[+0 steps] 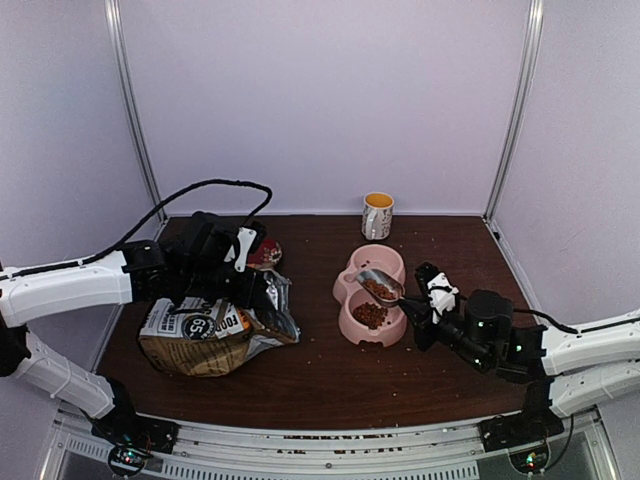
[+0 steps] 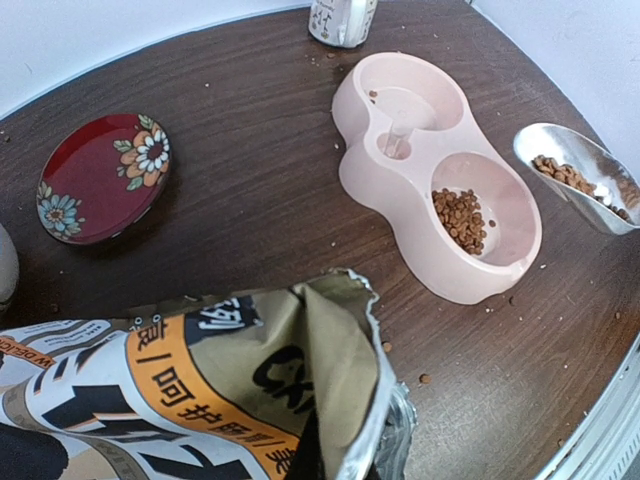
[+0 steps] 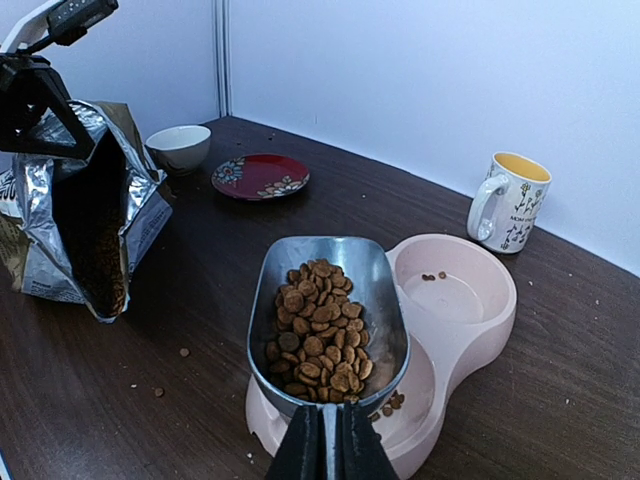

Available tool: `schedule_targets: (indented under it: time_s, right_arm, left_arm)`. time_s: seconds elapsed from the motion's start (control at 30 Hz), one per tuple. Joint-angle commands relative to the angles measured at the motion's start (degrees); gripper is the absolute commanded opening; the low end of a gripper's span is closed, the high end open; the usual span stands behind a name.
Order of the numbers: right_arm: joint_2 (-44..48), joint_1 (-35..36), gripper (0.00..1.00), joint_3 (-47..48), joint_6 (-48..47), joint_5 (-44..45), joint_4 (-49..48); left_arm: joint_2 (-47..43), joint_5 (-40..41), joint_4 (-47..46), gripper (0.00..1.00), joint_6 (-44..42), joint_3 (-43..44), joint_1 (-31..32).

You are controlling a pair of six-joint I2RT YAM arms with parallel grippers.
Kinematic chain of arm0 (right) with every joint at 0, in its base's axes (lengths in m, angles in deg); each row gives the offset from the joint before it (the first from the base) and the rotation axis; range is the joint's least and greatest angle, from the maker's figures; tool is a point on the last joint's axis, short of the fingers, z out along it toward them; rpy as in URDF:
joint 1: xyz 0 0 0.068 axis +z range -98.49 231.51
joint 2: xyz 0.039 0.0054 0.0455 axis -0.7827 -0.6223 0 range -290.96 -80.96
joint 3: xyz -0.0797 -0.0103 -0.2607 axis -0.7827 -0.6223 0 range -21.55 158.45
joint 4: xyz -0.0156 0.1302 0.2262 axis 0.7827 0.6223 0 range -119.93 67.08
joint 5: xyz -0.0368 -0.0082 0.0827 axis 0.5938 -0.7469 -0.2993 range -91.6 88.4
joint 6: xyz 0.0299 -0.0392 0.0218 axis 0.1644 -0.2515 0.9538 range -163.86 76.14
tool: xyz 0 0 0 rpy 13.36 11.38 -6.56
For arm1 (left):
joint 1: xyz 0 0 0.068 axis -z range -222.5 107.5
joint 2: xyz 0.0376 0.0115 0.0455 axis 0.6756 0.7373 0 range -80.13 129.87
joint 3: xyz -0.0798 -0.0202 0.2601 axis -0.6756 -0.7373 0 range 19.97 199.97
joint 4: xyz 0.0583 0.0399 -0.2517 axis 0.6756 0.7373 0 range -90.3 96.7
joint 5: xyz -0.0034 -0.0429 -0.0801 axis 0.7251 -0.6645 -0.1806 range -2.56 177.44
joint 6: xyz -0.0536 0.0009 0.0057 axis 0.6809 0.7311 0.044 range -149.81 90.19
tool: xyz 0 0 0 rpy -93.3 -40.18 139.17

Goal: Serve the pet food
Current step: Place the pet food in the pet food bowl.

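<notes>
Kibble, small round brown pellets (image 1: 380, 290), fills the silver metal scoop (image 1: 366, 276) over the pink double bowl (image 1: 385, 255). Right claw (image 1: 418, 300) clamps its handle. Left claw (image 1: 255, 285) pinches the tan paper bag (image 1: 195, 340).

Left wrist: more pellets in one bowl well.

Right wrist: scoop heaped above the bowl.

An open lane of table (image 1: 310, 370) runs between the bag (image 1: 215, 330) and pink bowl (image 2: 372, 185); the mug (image 1: 378, 215) stands behind.
</notes>
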Motion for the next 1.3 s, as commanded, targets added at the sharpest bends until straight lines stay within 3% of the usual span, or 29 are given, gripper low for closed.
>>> schedule_targets:
  time_s: [0.0,0.4,0.8,1.27]
  right_arm:
    - [2.4,-0.5,0.00,-0.8,3.1,-0.8,4.1]
    - [3.7,-1.0,0.00,-0.4,4.2,-0.9,7.5]
    - [5.6,-1.2,0.00,3.6,7.1,-1.0,21.7]
    - [6.9,-2.4,0.00,8.3,6.9,-1.7,30.8]
  left_arm:
    - [-0.3,3.2,-6.0,0.00,-1.1,1.8,-0.3]
    - [-0.8,3.9,-5.5,0.00,-1.4,1.6,-0.3]
    - [1.3,2.9,-6.3,0.00,-2.7,3.1,-0.3]
    - [2.7,2.7,-6.4,0.00,-2.3,3.5,-0.3]
